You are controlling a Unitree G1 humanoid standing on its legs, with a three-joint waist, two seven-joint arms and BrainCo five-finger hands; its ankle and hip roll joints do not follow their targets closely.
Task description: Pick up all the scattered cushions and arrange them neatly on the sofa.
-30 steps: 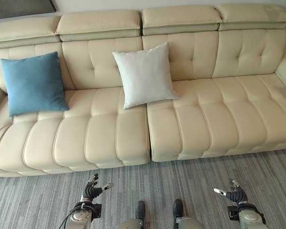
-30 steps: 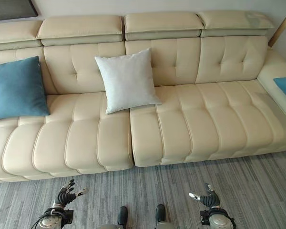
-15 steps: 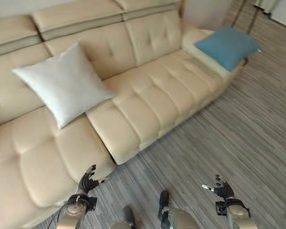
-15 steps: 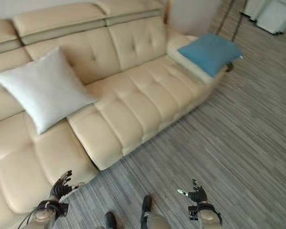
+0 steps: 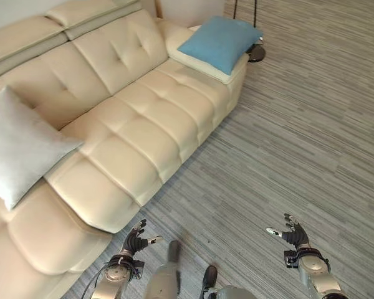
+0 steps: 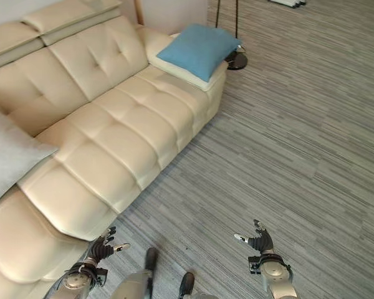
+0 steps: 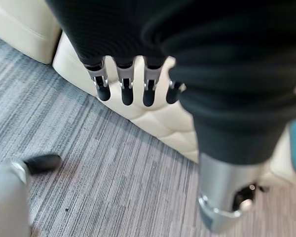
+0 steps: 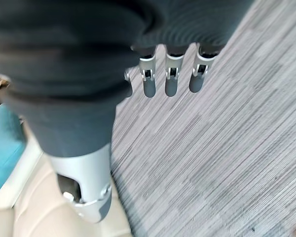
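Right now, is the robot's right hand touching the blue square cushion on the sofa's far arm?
Apart. The left eye view shows the right hand low over grey floor, fingers relaxed, far from the blue cushion on the cream sofa's arm.

A cream sofa (image 5: pixel 131 124) runs from seven o'clock up to one o'clock across grey striped floor (image 5: pixel 299 137). A blue cushion (image 5: pixel 219 42) lies flat on its far arm at twelve (well apart from the rest); a pale grey cushion (image 5: pixel 19 146) leans against the backrest at nine.

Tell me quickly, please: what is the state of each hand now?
Left hand: open, fingers relaxed, holding nothing, beside the cream leather sofa.
Right hand: open, empty, above the grey striped carpet floor.
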